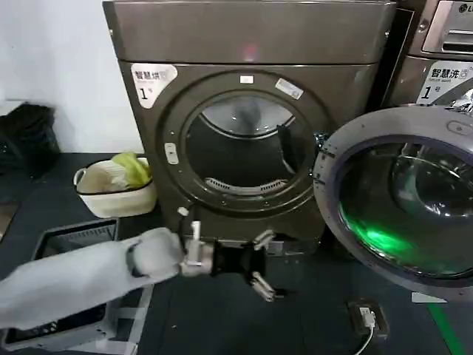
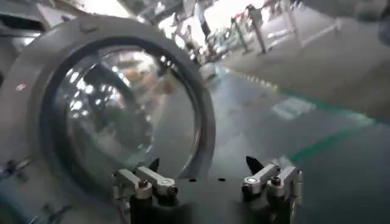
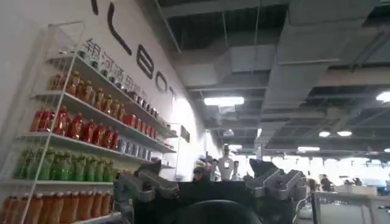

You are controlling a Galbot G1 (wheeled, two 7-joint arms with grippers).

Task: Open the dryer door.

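In the head view, the dryer door (image 1: 399, 196) was seen swung open at the right of the dryer (image 1: 251, 118), and the left end effector (image 1: 263, 265) was spread wide and empty below the port. In the left wrist view, the door's glass (image 2: 116, 115) was shown close ahead. In the right wrist view, the right end effector (image 3: 210, 176) was spread wide before shelves of bottles (image 3: 79, 122).

The large round chrome-ringed dryer door with dark bulging glass (image 1: 403, 203) runs off the head view's right edge, its far rim unseen. The grey-sleeved left arm (image 1: 81, 277) hides part of a grey floor tray (image 1: 70, 240). The neighbouring bronze-grey second machine (image 1: 436, 52) is cut by the right edge
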